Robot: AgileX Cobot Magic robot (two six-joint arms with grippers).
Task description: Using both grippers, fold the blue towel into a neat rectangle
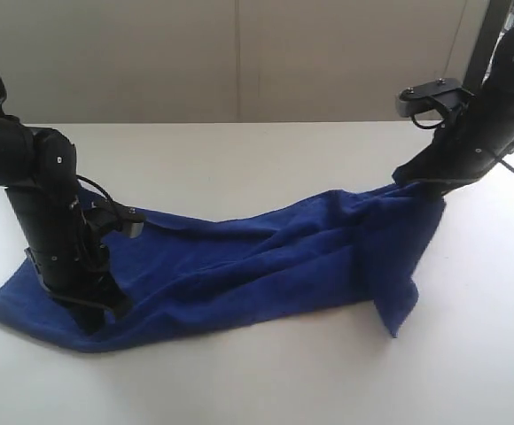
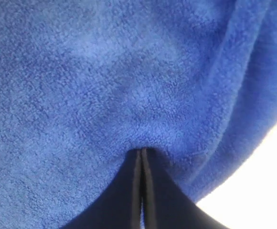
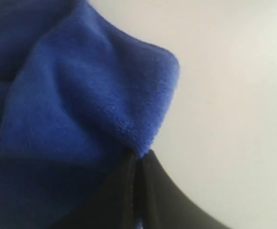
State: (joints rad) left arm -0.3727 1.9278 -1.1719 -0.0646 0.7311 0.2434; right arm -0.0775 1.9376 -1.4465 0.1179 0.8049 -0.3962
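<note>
The blue towel point(image 1: 266, 257), a deep royal-blue rectangular terry cloth, lies rumpled across the white table point(image 1: 239, 150), stretched from near left to far right. The left gripper point(image 1: 96, 312), black and two-fingered, stands on the cloth's near-left end. In the left wrist view its fingers point(image 2: 124, 200) are nearly closed, with a pucker of cloth pinched at the tips. The right gripper point(image 1: 419, 183), also black, holds the far-right corner raised off the table, and cloth drapes down from it in a hanging fold. In the right wrist view its fingers point(image 3: 167, 205) are closed, with the corner nipped between the tips. In the exterior view both sets of fingertips are masked by arm or cloth, and the frame edges cut off both arms. Both wrist views are soft at close range.
</note>
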